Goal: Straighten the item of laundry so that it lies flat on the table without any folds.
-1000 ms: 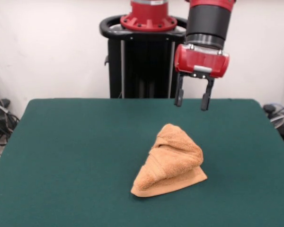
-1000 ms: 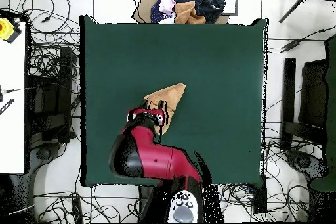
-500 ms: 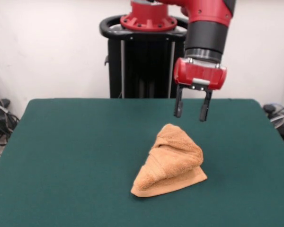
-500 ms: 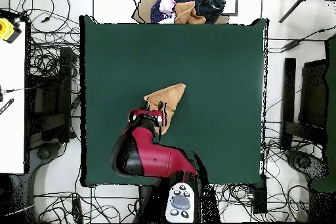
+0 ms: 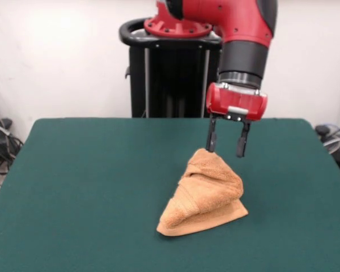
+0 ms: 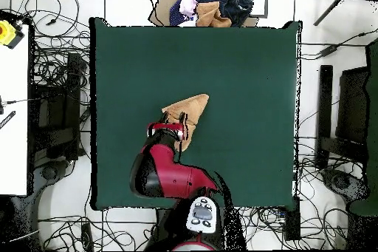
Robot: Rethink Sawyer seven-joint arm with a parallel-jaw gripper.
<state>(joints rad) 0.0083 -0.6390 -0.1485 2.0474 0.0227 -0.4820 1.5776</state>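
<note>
The orange-tan towel (image 5: 205, 194) lies bunched in a folded, wedge-shaped heap on the green table (image 5: 90, 187), right of centre in the front view. My gripper (image 5: 225, 148) is open and empty, its fingers pointing down just above the heap's far top end. In the overhead view the towel (image 6: 190, 107) shows as a triangle near the table's (image 6: 244, 79) middle, with the gripper (image 6: 176, 126) over its end nearest the robot's base; the arm hides part of it.
A pile of clothes (image 6: 214, 5) lies just beyond the table's far edge in the overhead view. The black pedestal (image 5: 170, 73) stands behind the table. Cables cover the floor around the table.
My gripper has come down and slightly left in the front view, from well above the table to just over the towel's top. The towel has not moved.
</note>
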